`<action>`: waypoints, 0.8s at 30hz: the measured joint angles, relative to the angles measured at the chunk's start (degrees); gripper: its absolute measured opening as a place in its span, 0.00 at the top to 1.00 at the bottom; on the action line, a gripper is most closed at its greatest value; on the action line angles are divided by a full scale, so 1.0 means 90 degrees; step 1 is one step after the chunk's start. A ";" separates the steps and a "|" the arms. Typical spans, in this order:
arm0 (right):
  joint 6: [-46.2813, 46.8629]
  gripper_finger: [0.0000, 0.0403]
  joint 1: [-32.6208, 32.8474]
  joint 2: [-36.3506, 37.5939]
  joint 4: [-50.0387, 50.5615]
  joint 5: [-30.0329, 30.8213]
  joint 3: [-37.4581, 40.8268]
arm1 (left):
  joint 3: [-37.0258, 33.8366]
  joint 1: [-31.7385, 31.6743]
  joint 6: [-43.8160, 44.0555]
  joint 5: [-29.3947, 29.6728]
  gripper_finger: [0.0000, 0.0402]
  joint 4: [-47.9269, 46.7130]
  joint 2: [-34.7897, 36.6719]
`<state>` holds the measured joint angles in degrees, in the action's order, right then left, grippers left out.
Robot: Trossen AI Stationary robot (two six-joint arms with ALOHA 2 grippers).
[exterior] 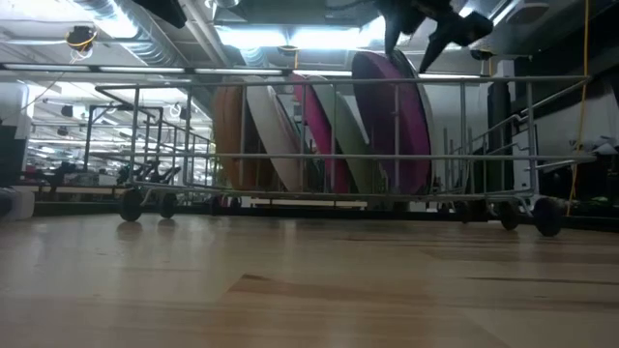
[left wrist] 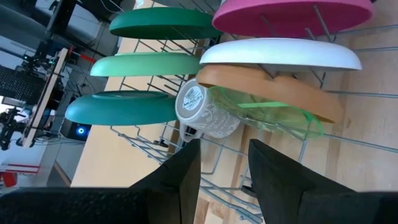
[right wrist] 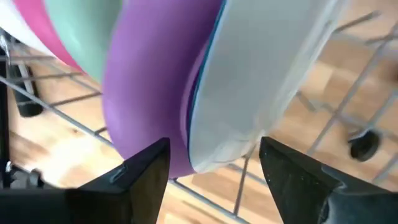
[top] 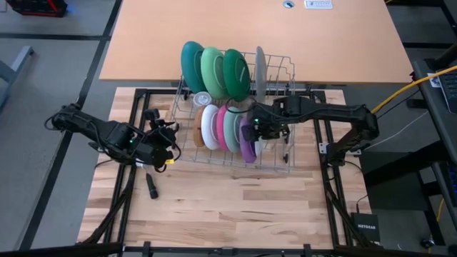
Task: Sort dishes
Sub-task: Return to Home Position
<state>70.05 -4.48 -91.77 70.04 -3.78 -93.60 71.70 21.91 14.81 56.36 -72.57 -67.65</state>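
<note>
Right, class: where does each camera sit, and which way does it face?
High: overhead, facing down on the dish rack; left gripper and right gripper show.
Low: tabletop height, level through the rack; right gripper above.
Left wrist: facing racked dishes; left gripper open.
Right wrist: close on purple plate; right gripper open.
High and low share that plate.

Plates in dish rack, left end effector beside, right end effector above
</note>
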 joint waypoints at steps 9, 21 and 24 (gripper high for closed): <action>-0.0862 0.38 0.0067 0.0006 0.0793 0.1147 -0.1760 | 0.0003 0.0002 -0.0267 0.0291 0.69 -0.0029 0.0182; -0.3487 0.38 0.1464 0.0345 0.2248 0.4631 -0.4448 | -0.0134 0.0012 -0.0004 0.0152 0.69 -0.0035 0.2426; -0.3682 0.38 0.1988 0.0797 0.2229 0.5348 -0.4014 | -0.0564 0.0029 0.0265 -0.0017 0.69 -0.0022 0.3082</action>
<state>36.91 13.41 -84.60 90.10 44.35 -129.73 66.63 22.18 17.19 56.21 -72.77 -39.92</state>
